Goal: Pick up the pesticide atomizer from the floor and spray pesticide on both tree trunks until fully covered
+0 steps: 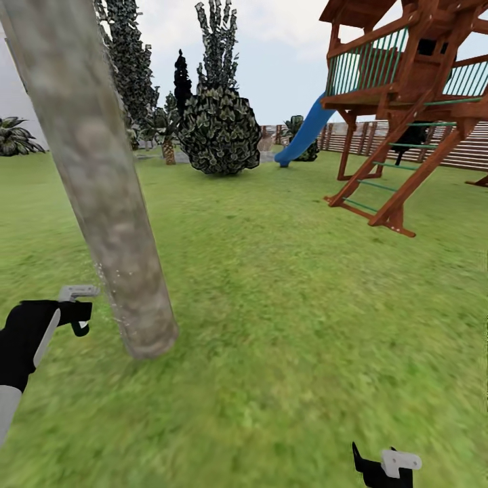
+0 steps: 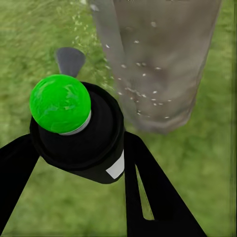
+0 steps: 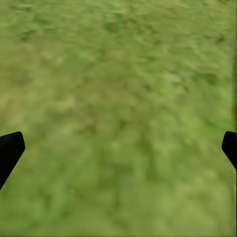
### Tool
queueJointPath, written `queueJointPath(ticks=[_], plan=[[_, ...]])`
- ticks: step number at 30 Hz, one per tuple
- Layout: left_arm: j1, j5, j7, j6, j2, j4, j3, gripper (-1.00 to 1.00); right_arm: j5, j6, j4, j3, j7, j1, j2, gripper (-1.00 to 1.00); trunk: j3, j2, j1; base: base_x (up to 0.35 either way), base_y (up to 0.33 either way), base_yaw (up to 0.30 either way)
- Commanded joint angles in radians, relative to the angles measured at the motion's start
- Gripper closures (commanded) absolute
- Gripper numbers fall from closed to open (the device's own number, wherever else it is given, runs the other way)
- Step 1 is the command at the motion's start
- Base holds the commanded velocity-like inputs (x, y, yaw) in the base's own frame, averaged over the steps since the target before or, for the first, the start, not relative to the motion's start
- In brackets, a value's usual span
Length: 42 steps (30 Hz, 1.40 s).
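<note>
At the lower left of the head view, the left gripper (image 1: 80, 318) is clenched around the black cylindrical pesticide atomizer with a glossy green ball cap (image 2: 74, 128), held just beside the thick mottled grey-beige tree trunk (image 1: 102, 183), which slants from the upper left of the frame down to the green lawn (image 1: 305, 305). Tiny white specks of pesticide (image 2: 140, 91) dot the bark (mostly low on the trunk). The right gripper (image 3: 118, 148), at the bottom right, hangs released above bare grass. A brown wooden playset with a blue slide (image 1: 407, 102) occupies the upper right.
</note>
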Motion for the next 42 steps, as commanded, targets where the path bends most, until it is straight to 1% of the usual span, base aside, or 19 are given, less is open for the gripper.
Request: queueJointPath(ticks=[1, 13, 20, 23, 25, 30, 33, 36, 42], plan=[[-0.001, -0.002, -0.005, 0.005, 0.0, -0.001, 0.002, 1.0, 0.0, -0.003, 0.001, -0.008, 0.01, -0.001, 0.0, -1.0, -0.001, 0.0, 0.0, 0.073, -0.265, 0.004], [-0.001, -0.003, -0.004, 0.008, 0.001, 0.0, 0.003, 1.0, 0.0, -0.003, 0.001, -0.01, 0.01, -0.001, 0.0, -1.0, -0.001, 0.0, 0.0, 0.043, -0.269, 0.003], [-0.001, -0.002, -0.001, 0.008, 0.001, 0.0, 0.004, 1.0, 0.0, -0.003, 0.001, -0.008, 0.01, -0.001, 0.0, -1.0, -0.001, 0.0, 0.0, 0.026, -0.271, 0.272], [-0.001, -0.002, 0.015, 0.008, 0.001, 0.002, 0.003, 1.0, 0.0, -0.003, 0.001, -0.008, 0.01, -0.001, 0.0, -1.0, -0.001, 0.0, 0.0, 0.045, -0.272, 0.272], [-0.001, -0.002, 0.028, 0.008, 0.001, 0.013, 0.003, 1.0, 0.0, -0.003, 0.001, -0.008, 0.01, -0.001, 0.0, -1.0, -0.001, 0.0, 0.0, 0.145, -0.257, 0.112], [0.0, 0.0, 0.031, 0.008, -0.009, 0.019, 0.002, 1.0, 0.0, -0.003, 0.001, -0.009, 0.01, -0.001, 0.0, -1.0, -0.001, 0.0, 0.0, 0.229, -0.188, 0.009], [0.017, 0.0, 0.031, 0.006, -0.009, 0.037, 0.003, 1.0, 0.0, -0.003, 0.001, -0.009, 0.01, -0.001, 0.0, -1.0, -0.001, 0.0, 0.0, 0.241, -0.174, 0.0], [0.031, 0.0, 0.031, -0.004, -0.008, 0.086, 0.004, 1.0, 0.0, -0.003, 0.001, -0.008, 0.01, -0.001, 0.0, -1.0, -0.001, 0.0, 0.0, 0.242, -0.173, 0.143], [0.057, 0.003, 0.031, -0.015, -0.008, 0.095, 0.005, 1.0, 0.0, -0.003, 0.001, -0.008, 0.01, -0.001, 0.0, -1.0, -0.001, 0.0, 0.0, 0.242, -0.173, 0.269]])
